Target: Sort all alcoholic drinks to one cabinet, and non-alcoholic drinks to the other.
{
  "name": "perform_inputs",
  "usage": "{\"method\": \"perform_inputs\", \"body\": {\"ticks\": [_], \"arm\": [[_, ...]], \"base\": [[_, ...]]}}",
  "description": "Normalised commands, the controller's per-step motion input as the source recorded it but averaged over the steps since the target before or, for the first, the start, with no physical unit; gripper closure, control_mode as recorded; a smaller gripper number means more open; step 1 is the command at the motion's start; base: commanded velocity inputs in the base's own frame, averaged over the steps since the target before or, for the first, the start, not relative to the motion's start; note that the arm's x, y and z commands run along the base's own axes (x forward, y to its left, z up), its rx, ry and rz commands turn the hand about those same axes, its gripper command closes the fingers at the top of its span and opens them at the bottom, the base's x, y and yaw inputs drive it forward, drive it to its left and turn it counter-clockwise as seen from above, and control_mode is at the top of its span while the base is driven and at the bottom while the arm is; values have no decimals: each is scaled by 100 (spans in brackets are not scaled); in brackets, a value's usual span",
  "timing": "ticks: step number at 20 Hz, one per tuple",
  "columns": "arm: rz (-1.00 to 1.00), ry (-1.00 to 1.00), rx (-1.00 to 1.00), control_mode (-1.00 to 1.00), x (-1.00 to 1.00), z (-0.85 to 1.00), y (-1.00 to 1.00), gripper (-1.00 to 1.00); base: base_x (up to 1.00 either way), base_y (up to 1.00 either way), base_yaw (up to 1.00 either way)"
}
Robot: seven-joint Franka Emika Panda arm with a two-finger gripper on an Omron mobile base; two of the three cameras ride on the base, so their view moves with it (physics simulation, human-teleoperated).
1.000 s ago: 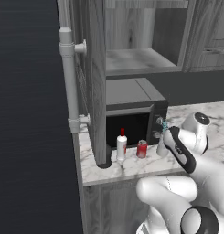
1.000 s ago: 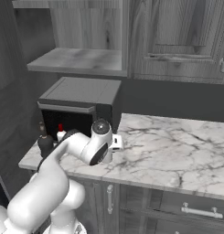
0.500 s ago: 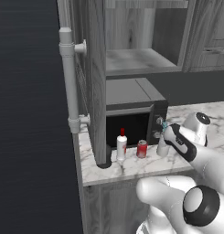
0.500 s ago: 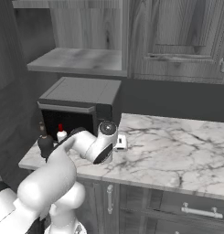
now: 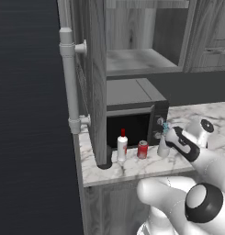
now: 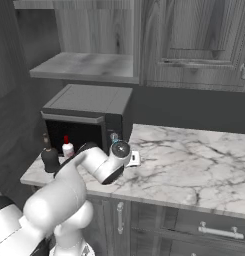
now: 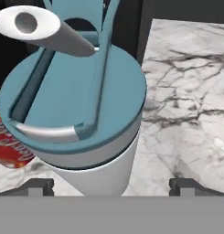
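Jaws spread wide, gripper (image 7: 111, 185) straddles the blue-capped bottle (image 7: 81, 105) by the can (image 7: 6, 141) at its 9 o'clock; I'd descend further, probably below the cap, then squeeze.

My arm (image 5: 210, 160) is showing smooth glossy white shells, rounded and bulbous, with dark grey round caps at the joints. A black band is wrapping my wrist. My gripper (image 7: 111, 186) is showing two small dark grey, blocky finger tips.
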Motion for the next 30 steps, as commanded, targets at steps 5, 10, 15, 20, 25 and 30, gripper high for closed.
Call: {"method": "perform_inputs", "body": {"ticks": [5, 10, 15, 20, 25, 30], "arm": [[4, -13, 0, -100, 0, -14, 2, -100], [4, -12, 0, -100, 1, -12, 9, -100], [5, -11, 0, -100, 0, -7, 9, -100], [5, -11, 0, -100, 1, -5, 12, -100], [7, -12, 0, -100, 2, -8, 19, -100], [7, -11, 0, -100, 7, -5, 20, -100]], "base": [[0, 0, 0], [0, 0, 0], [0, 0, 0], [0, 0, 0], [0, 0, 0], [0, 0, 0]]}}
